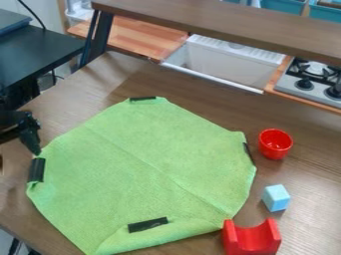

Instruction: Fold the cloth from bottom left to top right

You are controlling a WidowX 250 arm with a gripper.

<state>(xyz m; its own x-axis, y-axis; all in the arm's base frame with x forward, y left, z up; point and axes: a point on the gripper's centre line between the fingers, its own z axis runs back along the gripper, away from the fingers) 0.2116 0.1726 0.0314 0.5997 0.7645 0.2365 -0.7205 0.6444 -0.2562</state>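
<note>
Green cloth (140, 159) is spread on table (80, 92). Red bowl (275, 144), blue block (275, 197) noted right of cloth; red notched block (252, 240) at its lower-right edge. Gripper (33, 148) at cloth's left; opening cannot be determined.

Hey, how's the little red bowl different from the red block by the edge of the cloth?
The red bowl is round and hollow, while the red block is angular with a curved dip in its top. The bowl looks smaller than the block. The bowl sits clear of the green cloth; the block is right at its edge, nearer the camera. Both are red and rest on the brown table.
</note>
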